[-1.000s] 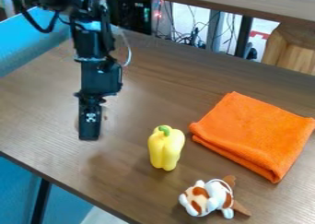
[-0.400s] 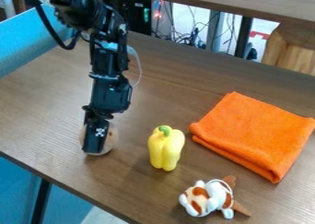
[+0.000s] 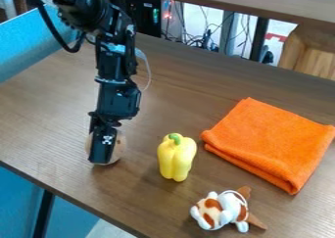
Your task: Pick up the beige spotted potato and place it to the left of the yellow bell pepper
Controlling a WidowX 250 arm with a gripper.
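Note:
The black gripper [image 3: 103,151] hangs down at the left of the table, low at the tabletop. Behind and around its lower end shows a round, pale tan object [image 3: 118,149], mostly hidden by the gripper. To the gripper's right stands a yellow bell pepper [image 3: 176,157] with a green stem, a short gap away. A white and brown plush toy [image 3: 222,210] lies near the front edge. The folded orange cloth [image 3: 270,143] lies flat at the right.
The brown wooden table [image 3: 177,85] has its front edge running from the left down to the bottom middle. Cables and a dark computer case stand behind the far edge, below a wooden shelf [image 3: 229,3]. A blue panel [image 3: 39,46] rises at the upper left.
Over the last second the arm has swung slightly right and lower in the view, to the round tan object, more of which shows now. The pepper, toy and cloth have not moved.

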